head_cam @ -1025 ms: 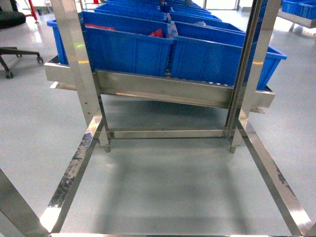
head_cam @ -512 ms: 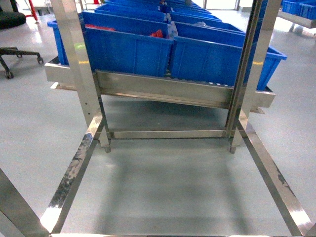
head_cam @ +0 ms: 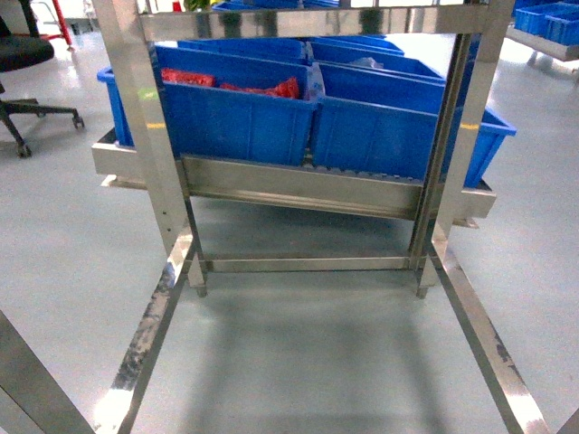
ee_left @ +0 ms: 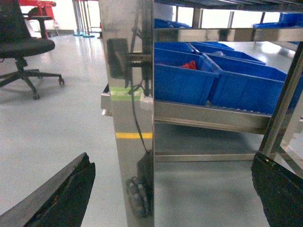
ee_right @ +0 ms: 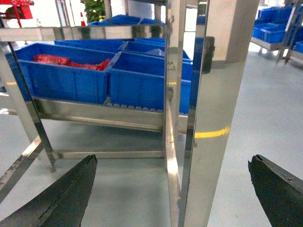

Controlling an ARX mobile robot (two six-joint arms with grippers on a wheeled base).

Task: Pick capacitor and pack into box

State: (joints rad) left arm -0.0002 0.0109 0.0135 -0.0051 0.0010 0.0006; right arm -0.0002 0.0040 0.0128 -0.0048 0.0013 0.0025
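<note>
Grey, glossy floor (head_cam: 72, 235) stretches around you, and directly ahead stands a rack (head_cam: 308, 181) of polished stainless steel, its square posts mirror-bright and scuffed along the lower rails. Behind it sit blue plastic bins (head_cam: 235, 113) with straight walls and thick rims; the left one holds a heap of red parts (head_cam: 258, 88), too small to identify. A black office chair (head_cam: 27, 54) on castors stands off to your left. You won't find the pink box or any capacitor in these views. Your left gripper (ee_left: 175, 189) shows only as two dark, worn fingertips at the frame corners, spread wide apart with nothing between them. Your right gripper (ee_right: 175, 189) looks the same: black fingers parted, holding nothing. No legible writing shows anywhere.
</note>
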